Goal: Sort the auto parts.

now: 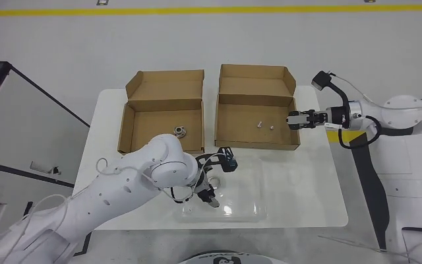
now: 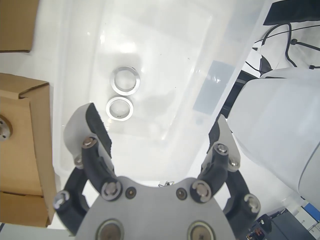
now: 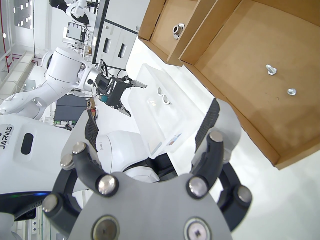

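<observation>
Two metal rings point(image 2: 125, 79) point(image 2: 119, 108) lie side by side in a clear plastic bin point(image 2: 250, 33) at the table's front. My left gripper point(image 2: 155, 123) hangs open just above the bin's near end, a little short of the rings, holding nothing. It hovers over the bin's left part point(image 1: 210, 197) in the top view. A flanged metal part point(image 1: 179, 130) rests in the left cardboard box point(image 1: 142, 89). Two small bolts point(image 3: 271, 69) point(image 3: 291, 91) lie in the right cardboard box point(image 1: 227, 79). My right gripper point(image 1: 293, 120) is open and empty at that box's right wall.
Both boxes stand side by side at the back of the white table point(image 1: 316, 191), lids folded back. The clear bin point(image 1: 257, 210) sits at the front edge. Bare tabletop lies between the boxes and the bin and to the right.
</observation>
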You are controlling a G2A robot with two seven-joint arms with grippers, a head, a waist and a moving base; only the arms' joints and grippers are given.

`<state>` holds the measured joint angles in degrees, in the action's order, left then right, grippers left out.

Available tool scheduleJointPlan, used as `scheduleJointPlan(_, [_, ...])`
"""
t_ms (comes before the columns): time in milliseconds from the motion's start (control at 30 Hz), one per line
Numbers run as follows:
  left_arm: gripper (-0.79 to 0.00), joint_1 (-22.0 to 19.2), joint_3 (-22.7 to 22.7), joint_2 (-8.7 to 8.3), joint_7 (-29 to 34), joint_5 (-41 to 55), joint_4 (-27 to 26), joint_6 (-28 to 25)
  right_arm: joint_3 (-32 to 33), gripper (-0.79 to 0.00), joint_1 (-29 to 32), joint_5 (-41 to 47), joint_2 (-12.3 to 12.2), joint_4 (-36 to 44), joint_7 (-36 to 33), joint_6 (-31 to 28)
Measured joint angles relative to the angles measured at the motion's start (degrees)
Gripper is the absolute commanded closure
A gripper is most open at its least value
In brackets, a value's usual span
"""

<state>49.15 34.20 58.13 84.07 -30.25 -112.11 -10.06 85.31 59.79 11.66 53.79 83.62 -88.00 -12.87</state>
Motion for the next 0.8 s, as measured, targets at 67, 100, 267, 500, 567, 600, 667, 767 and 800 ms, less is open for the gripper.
scheduleJointPlan(67, [-0.785, 0.0, 0.0, -0.01, 0.0, 0.0, 0.0, 0.0, 0.0, -0.785, 0.0, 0.0, 0.0, 0.0, 0.0, 0.0])
scheduleJointPlan(100, [-0.785, 0.0, 0.0, -0.01, 0.0, 0.0, 0.0, 0.0, 0.0, -0.785, 0.0, 0.0, 0.0, 0.0, 0.0, 0.0])
scheduleJointPlan(267, [-0.785, 0.0, 0.0, -0.02, 0.0, 0.0, 0.0, 0.0, 0.0, -0.785, 0.0, 0.0, 0.0, 0.0, 0.0, 0.0])
scheduleJointPlan(500, [-0.785, 1.2, -1.2, 0.19, -5.4, -6.6, 0.6, -0.5, 0.0, -0.785, 0.0, 0.0, 0.0, 0.0, 0.0, 0.0])
scheduleJointPlan(567, [-0.785, 1.4, -1.7, 0.34, -7.0, -9.2, 0.6, 0.0, 0.0, -0.785, 0.0, 0.0, 0.0, 0.0, 0.0, 0.0])
scheduleJointPlan(600, [-0.785, 1.6, -1.9, 0.4, -7.6, -10.4, 0.6, 0.1, 0.0, -0.785, 0.0, 0.0, 0.0, 0.0, 0.0, 0.0])
scheduleJointPlan(667, [-0.785, 2.0, -2.8, 0.57, -8.1, -12.4, 0.9, 0.1, 0.0, -0.785, 0.0, 0.0, 0.0, 0.0, 0.0, 0.0])
scheduleJointPlan(767, [-0.723, 2.2, -3.8, 0.9, -7.7, -13.6, 1.6, -0.1, 0.0, -0.785, 0.0, 0.0, 0.0, 0.0, 0.0, 0.0])
scheduleJointPlan(800, [-0.671, 2.2, -4.1, 1.01, -7.6, -13.9, 1.9, -0.1, 0.0, -0.785, 0.0, 0.0, 0.0, 0.0, 0.0, 0.0])
